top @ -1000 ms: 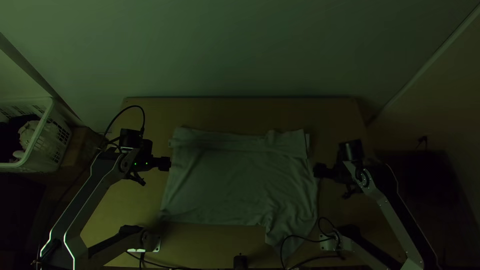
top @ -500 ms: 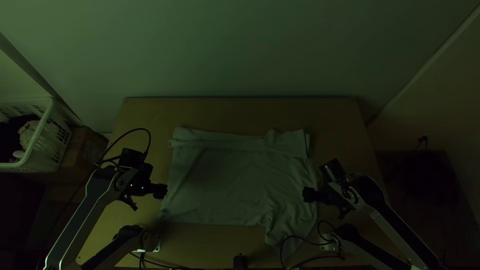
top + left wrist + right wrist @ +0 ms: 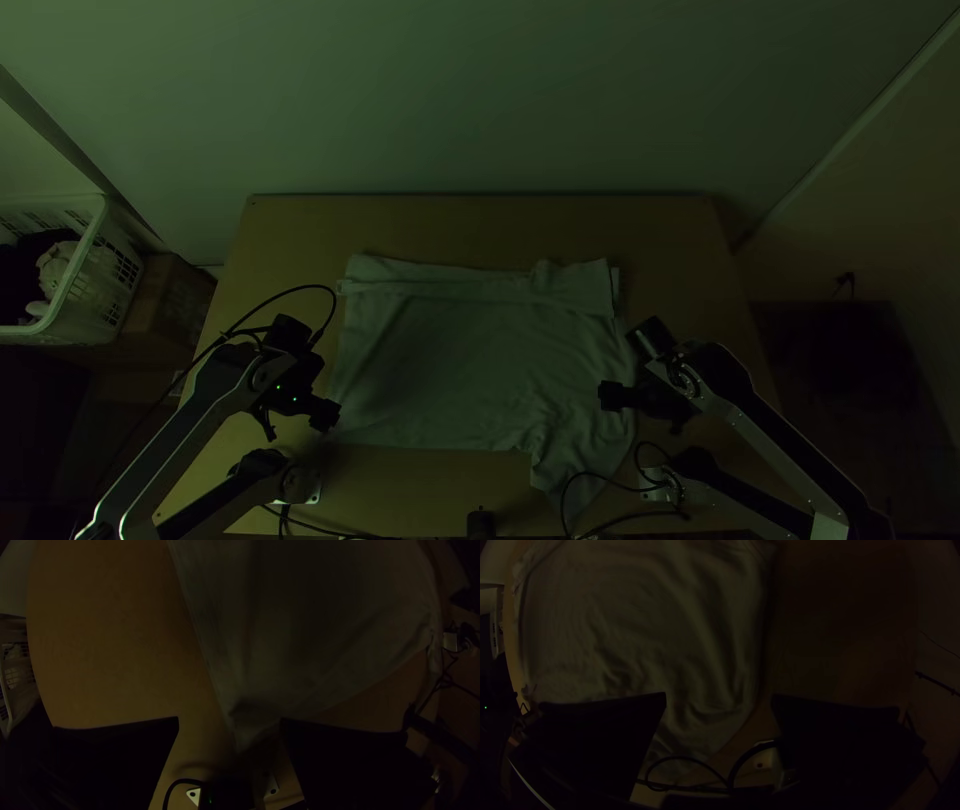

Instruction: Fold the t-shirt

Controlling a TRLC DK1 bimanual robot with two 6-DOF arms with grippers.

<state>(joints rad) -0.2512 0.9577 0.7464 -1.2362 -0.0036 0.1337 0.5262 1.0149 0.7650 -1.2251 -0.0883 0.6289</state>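
Observation:
A pale t-shirt (image 3: 460, 350) lies spread on the table, with a folded-over band along its far edge and a wrinkled part hanging toward the near right. In the top view my left gripper (image 3: 326, 415) is at the shirt's near left corner, and my right gripper (image 3: 608, 396) is over its right side. The left wrist view has my left gripper (image 3: 230, 725) open, the shirt's corner (image 3: 245, 735) below the gap between its fingers. In the right wrist view my right gripper (image 3: 719, 700) stands open above the wrinkled cloth (image 3: 690, 715), holding nothing.
A white basket (image 3: 85, 290) with clothes stands off the table's left side, beside a cardboard box (image 3: 170, 305). Black cables (image 3: 570, 490) loop near the right arm's base, beside the shirt's near part. A small black object (image 3: 480, 524) sits at the near edge. Bare wood (image 3: 480, 228) borders the shirt's far side.
Both grippers have moved toward the table's near edge, the left one along the shirt's left side. The right one has also shifted left over the cloth. The shirt lies as before.

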